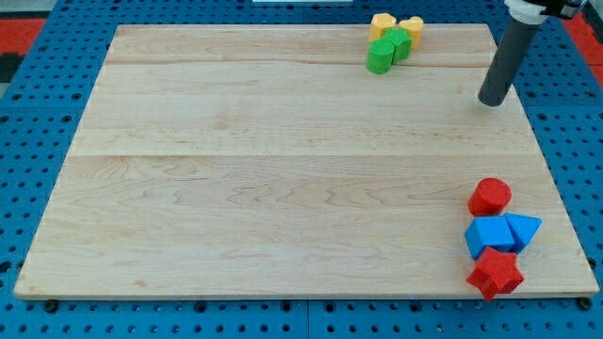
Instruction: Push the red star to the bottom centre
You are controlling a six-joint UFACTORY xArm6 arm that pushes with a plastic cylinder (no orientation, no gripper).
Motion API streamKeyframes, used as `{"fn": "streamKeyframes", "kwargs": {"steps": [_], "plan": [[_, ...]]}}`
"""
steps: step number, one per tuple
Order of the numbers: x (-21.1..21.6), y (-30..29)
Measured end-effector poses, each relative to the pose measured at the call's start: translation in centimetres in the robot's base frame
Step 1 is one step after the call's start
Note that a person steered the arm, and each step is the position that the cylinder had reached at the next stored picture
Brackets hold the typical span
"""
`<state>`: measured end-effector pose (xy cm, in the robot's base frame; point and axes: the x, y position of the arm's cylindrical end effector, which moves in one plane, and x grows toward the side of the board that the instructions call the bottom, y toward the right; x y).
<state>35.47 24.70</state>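
Note:
The red star lies at the view's bottom right corner of the wooden board. It touches a blue cube just above it. A blue triangular block sits beside the cube on the right. A red cylinder sits above the blue blocks. My tip is at the view's upper right, well above the red cylinder and far from the red star.
At the view's top centre-right, two yellow blocks and two green blocks form a tight cluster. The board rests on a blue pegboard surface.

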Motion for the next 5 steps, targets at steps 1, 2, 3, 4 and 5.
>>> {"fn": "streamKeyframes", "kwargs": {"steps": [1, 2, 3, 4, 5], "plan": [[-0.2, 0.0], [0.1, 0.0], [0.1, 0.0], [4.1, 0.0], [11.0, 0.0]]}}
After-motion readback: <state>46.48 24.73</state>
